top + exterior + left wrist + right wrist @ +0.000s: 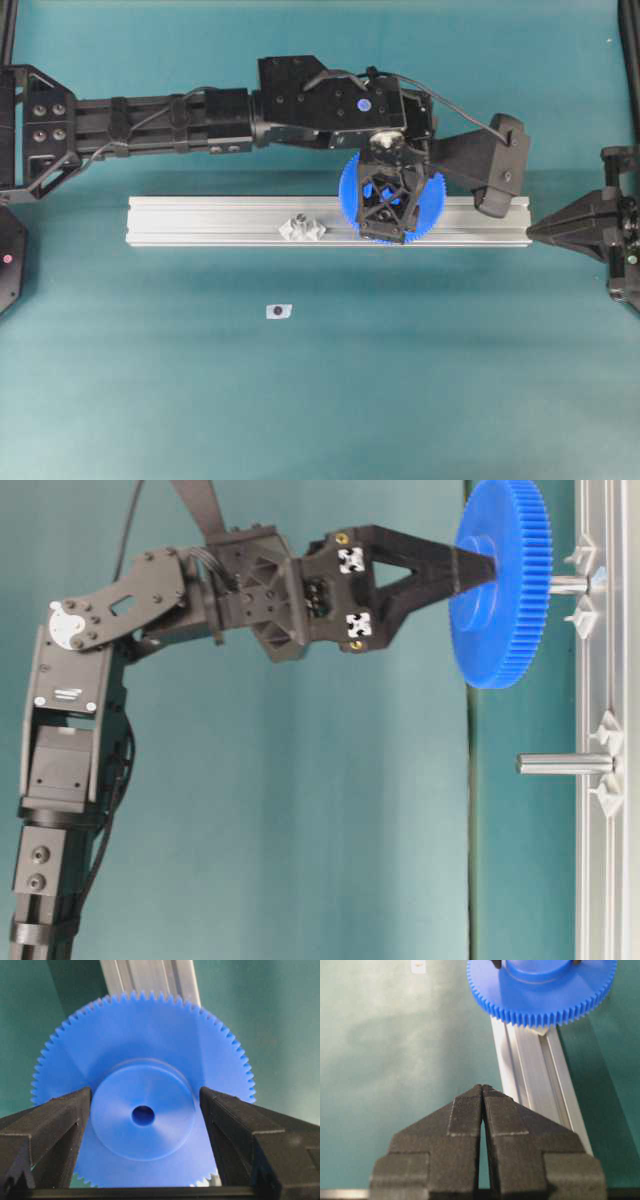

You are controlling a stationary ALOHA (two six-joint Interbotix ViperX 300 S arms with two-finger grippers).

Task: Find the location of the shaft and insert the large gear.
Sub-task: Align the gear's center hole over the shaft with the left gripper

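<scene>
Not yet seated: large gear (140,1050) sits over the shaft (568,583) on the rail (200,220), toward the rail's right end in the overhead view. It lies flat, parallel to the rail, with a short length of silvery pin showing between gear and rail in the table-level view. The centre hole looks dark from the wrist; can't tell how deep the pin goes

Left gripper (145,1097): fingers (65,1115) apart, one on each side of the raised hub (145,1135). They sit against the hub and hold the gear up off the rail

Risks (judgement):
- a finger brushing the hub on the way up after release could drag the gear off the pin or cock it
- if the gear is let go only partly down, it may sit tilted or bind
- a sideways pull-out could clip the teeth

Other stuff:
- second pin (565,763) with translucent pieces stands bare further along the rail, clear of the gear's rim
- right gripper (482,1090), fingers together, sits at the rail's right end, pointing along it, apart from the gear
- small white tag (278,311) lies on the teal mat (400,380) off the rail's near side, not in the way

Nothing blocks a straight lift away from the rail once the gear is seated and let go
</scene>
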